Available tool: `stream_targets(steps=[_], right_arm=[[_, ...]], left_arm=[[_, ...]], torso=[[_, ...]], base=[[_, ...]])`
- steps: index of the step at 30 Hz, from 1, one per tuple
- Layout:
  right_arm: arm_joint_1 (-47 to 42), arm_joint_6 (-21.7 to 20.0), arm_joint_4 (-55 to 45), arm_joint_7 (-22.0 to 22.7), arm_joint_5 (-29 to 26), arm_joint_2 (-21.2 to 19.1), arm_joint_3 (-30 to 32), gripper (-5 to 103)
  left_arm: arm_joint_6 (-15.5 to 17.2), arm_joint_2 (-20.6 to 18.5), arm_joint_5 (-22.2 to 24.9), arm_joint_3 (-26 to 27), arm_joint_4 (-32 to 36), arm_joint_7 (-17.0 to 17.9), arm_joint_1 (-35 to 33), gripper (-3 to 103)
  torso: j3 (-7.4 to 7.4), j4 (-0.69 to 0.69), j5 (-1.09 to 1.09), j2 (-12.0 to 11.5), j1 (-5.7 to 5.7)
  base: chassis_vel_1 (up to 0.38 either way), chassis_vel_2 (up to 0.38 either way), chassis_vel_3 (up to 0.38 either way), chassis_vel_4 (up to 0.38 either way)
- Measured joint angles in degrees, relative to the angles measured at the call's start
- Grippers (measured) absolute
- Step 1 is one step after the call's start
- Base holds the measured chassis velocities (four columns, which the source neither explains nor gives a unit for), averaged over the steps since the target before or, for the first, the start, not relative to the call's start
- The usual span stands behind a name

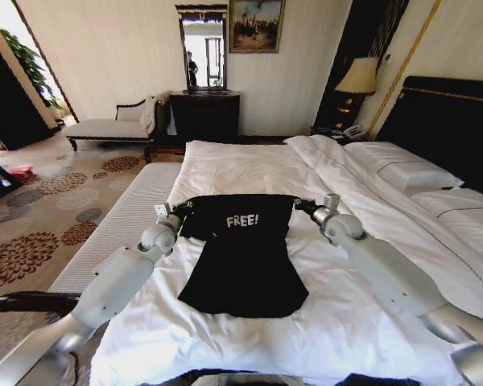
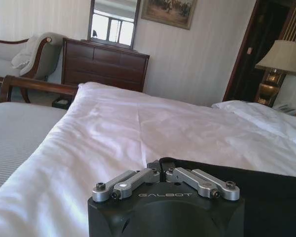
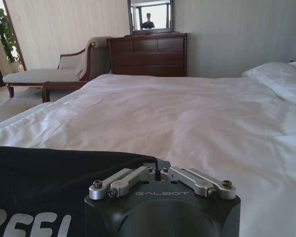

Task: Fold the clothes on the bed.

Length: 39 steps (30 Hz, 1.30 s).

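1. The left gripper (image 1: 179, 211) sits at one far corner of the black T-shirt (image 1: 245, 257). Its fingers are pinched together on the cloth edge.
2. The right gripper (image 1: 303, 206) sits at the other far corner. Its fingers are pinched together on the cloth too.
3. Both grippers hold the same far edge, one at each end. This is probably so the shirt stays flat and even when it is folded.
4. The white word "FREE!" (image 1: 242, 220) shows between the two grippers.
5. The shirt lies spread on the white bed (image 1: 249, 165), near the robot. The rest of the cloth rests flat on the cover.
6. Pillows (image 1: 402, 167) lie far off on the right side, well apart from the shirt.
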<state>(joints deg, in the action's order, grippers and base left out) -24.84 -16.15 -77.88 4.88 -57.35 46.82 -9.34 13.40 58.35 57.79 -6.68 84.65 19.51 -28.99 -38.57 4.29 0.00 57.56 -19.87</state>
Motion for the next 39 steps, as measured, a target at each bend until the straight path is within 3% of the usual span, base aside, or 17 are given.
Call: stream_targets(steps=[9, 10, 15, 17, 23, 29, 39], right_arm=[[10.31, 1.78, 17.19, -2.97, 1.02, 6.09, -8.44, 0], [12.19, 2.01, 20.51, -3.46, 1.10, 7.47, -9.81, 0], [15.76, 2.48, 29.29, -4.41, 0.36, 11.71, -11.28, 0], [16.22, 2.62, 30.84, -4.59, 0.26, 12.51, -11.47, 0], [19.11, 3.88, 40.93, -5.67, 0.12, 20.34, -11.80, 0], [20.25, 4.02, 45.57, -3.37, -0.51, 24.03, -10.10, 0], [20.36, 4.52, 48.15, -0.37, -0.39, 24.38, -7.52, 0]], left_arm=[[0.20, 9.88, -1.37, -4.51, -18.98, -2.32, 10.13, 1], [0.08, 12.35, -1.77, -4.48, -23.28, -2.90, 11.84, 1], [-0.05, 19.18, -1.88, -1.61, -33.56, -3.85, 15.61, 1], [-0.01, 20.02, -1.91, -1.32, -34.97, -4.04, 16.08, 1], [-0.43, 27.53, -5.23, 4.70, -49.28, -5.76, 20.17, 1], [-0.44, 28.84, -6.65, 6.62, -54.75, -5.74, 22.06, 1], [0.25, 28.57, -7.66, 9.39, -54.95, -2.25, 21.53, 1]], torso=[[0.00, 0.03, 0.01, 0.00, -0.01], [0.00, 0.03, -0.01, 0.00, -0.01], [0.01, 0.03, 0.00, 0.01, 0.01], [0.01, 0.03, 0.00, 0.01, 0.01], [0.01, 0.01, 0.00, 0.01, 0.00], [0.02, 0.01, -0.01, 0.01, 0.01], [0.02, 0.02, -0.01, 0.01, 0.01]], base=[[0.000, 0.000, 0.000, 0.000], [0.000, 0.000, 0.000, 0.000], [0.000, 0.000, 0.000, 0.000], [0.000, 0.000, 0.000, 0.000], [0.000, 0.000, 0.000, 0.000], [0.000, 0.000, 0.000, 0.000], [0.000, 0.000, 0.000, 0.000]])
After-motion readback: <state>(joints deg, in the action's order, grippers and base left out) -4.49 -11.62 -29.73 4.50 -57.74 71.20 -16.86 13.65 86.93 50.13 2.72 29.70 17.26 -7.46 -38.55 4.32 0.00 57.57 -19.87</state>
